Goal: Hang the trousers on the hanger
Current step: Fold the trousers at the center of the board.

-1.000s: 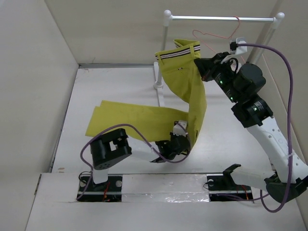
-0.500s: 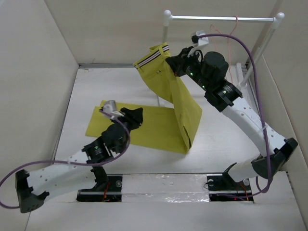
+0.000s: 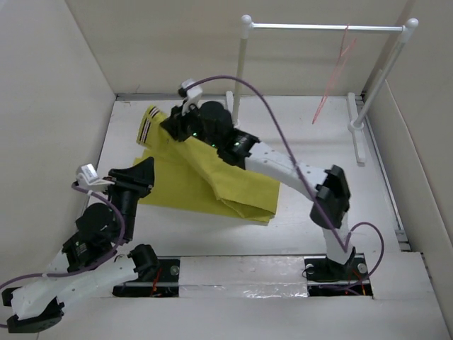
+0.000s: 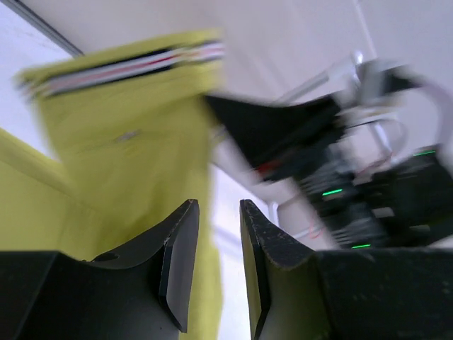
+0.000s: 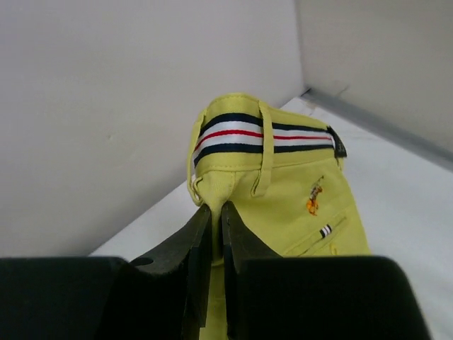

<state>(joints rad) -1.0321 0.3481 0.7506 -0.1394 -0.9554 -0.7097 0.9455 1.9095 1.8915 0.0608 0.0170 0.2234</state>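
From above, the trousers (image 3: 212,180) are lying folded on the white table (image 3: 304,134), spreading from the centre out toward 9 o'clock, with their striped waistband (image 3: 146,125) being lifted off the surface at about 10 o'clock. The right gripper (image 3: 170,126) is gripping them just beside that waistband, its arm reaching across from 5 o'clock. The left gripper (image 3: 146,168) is hovering over the cloth's 9 o'clock edge, touching nothing. The hanger (image 3: 330,81) is hanging tilted from the top bar of the rail frame (image 3: 318,27) at 1 o'clock, well apart from the trousers and carrying nothing. In the left wrist view, which is blurred, the left gripper (image 4: 216,273) is holding its fingers a narrow gap apart with nothing between them, pointing at the raised trousers (image 4: 120,142) at 11 o'clock, while the right arm (image 4: 340,184) is filling the 3 o'clock side. In the right wrist view, the right gripper (image 5: 212,212) is pinching a fold of yellow cloth between closed fingers — the trousers (image 5: 283,191) are standing up beyond it, the waistband (image 5: 233,133) at 12 o'clock crossed by a belt loop (image 5: 263,152), and the small orange logo (image 5: 313,195) is showing at 3 o'clock.
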